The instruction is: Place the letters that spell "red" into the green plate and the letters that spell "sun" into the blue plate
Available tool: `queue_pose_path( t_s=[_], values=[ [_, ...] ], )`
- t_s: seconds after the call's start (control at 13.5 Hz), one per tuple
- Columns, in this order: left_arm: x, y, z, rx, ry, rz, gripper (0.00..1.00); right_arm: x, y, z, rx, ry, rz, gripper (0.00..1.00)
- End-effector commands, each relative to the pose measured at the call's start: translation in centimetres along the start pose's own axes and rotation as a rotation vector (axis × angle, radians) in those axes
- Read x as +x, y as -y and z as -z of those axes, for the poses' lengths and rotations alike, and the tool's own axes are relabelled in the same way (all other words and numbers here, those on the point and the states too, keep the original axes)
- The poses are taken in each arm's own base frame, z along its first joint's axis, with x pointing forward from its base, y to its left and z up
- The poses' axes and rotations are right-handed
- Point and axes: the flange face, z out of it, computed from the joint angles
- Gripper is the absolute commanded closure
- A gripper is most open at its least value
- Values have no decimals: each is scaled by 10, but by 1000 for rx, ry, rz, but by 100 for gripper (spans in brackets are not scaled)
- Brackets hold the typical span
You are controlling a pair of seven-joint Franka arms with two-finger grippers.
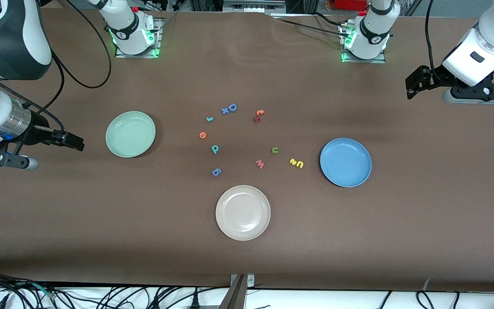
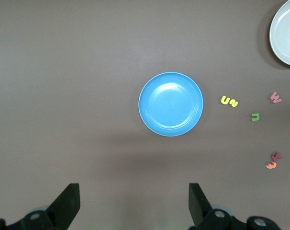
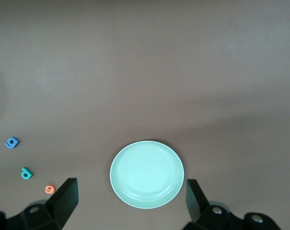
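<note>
Front view crops both arms (left gripper (image 2: 133, 203), right gripper (image 3: 130, 201) spread, holding nothing)

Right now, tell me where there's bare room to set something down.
Free: all three plates, the green plate, blue plate and cream plate, hold nothing. Bare table borders the cream plate on the side nearer the front camera. Crowded: the scattered letters between the plates.

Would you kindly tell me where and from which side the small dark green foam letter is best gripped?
Come straight down from above: the small dark green foam letter lies flat on the brown table, apart from its neighbours. Pinching across its outer edges looks best, as flat foam likely offers no taller part.
</note>
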Motion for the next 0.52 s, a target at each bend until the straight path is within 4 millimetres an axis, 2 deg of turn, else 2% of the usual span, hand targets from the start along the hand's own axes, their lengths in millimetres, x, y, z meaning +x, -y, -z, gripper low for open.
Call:
queue_pose_path(
  t_s=[0.0,0.44],
  values=[
    [1,-2,1,22,-12,3,0,-7,-1,6,-11,0,-15,0],
    [1,-2,1,22,-12,3,0,-7,-1,7,-9,-2,-9,0]
  ],
)
